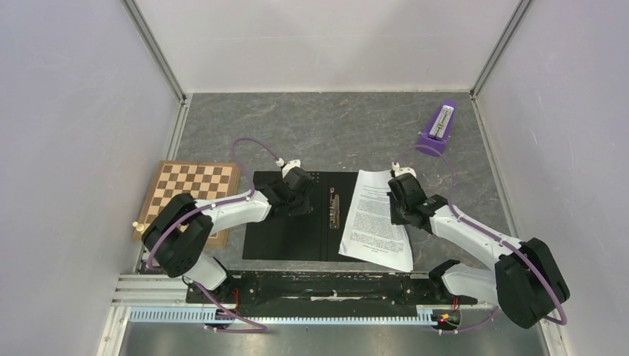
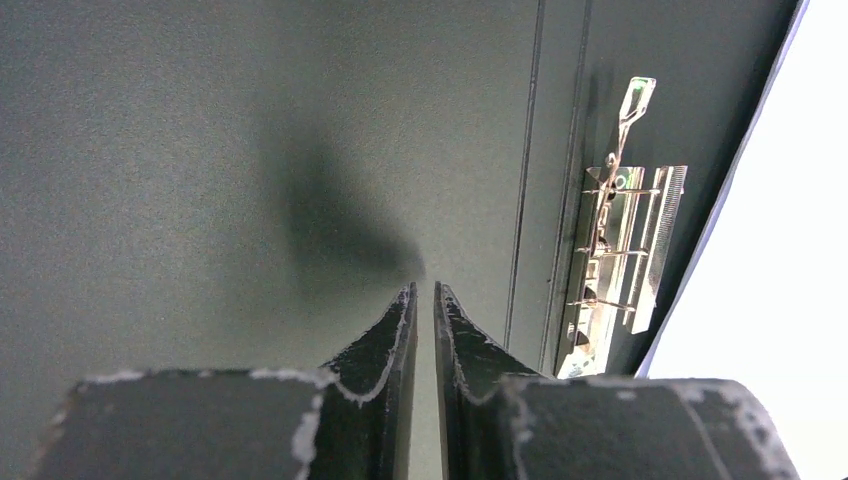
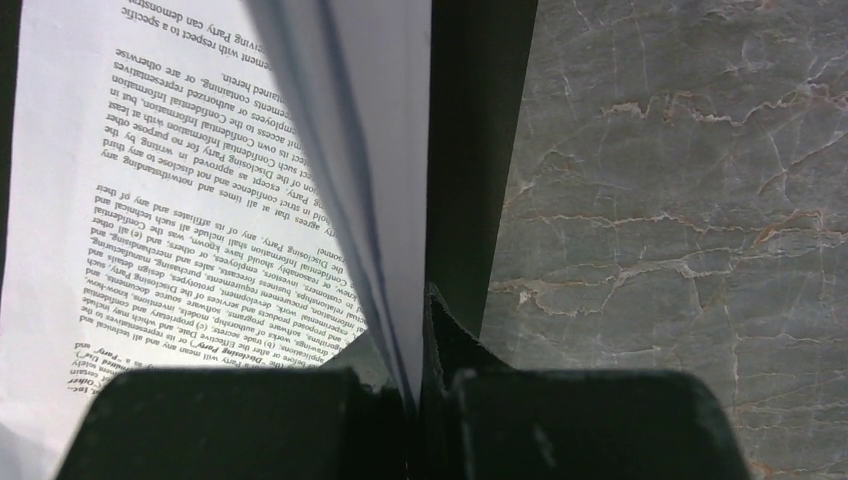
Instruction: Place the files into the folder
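Two grippers: the right gripper (image 3: 420, 320) pinches the files (image 1: 374, 222) by an edge; the left gripper (image 2: 422, 300), almost closed, holds nothing above the open folder (image 1: 285, 237). Files overlap its 3 o'clock half on a grey marbled table (image 1: 334, 126), white walls (image 1: 67, 111) around.

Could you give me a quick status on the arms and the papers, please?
Left gripper shut, empty, over open folder. Right gripper shut on files, askew over folder's right half. Nothing blocking.

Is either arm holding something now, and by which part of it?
The right gripper pinches the files at their right long edge, lifted between its jaws. The left gripper holds nothing.
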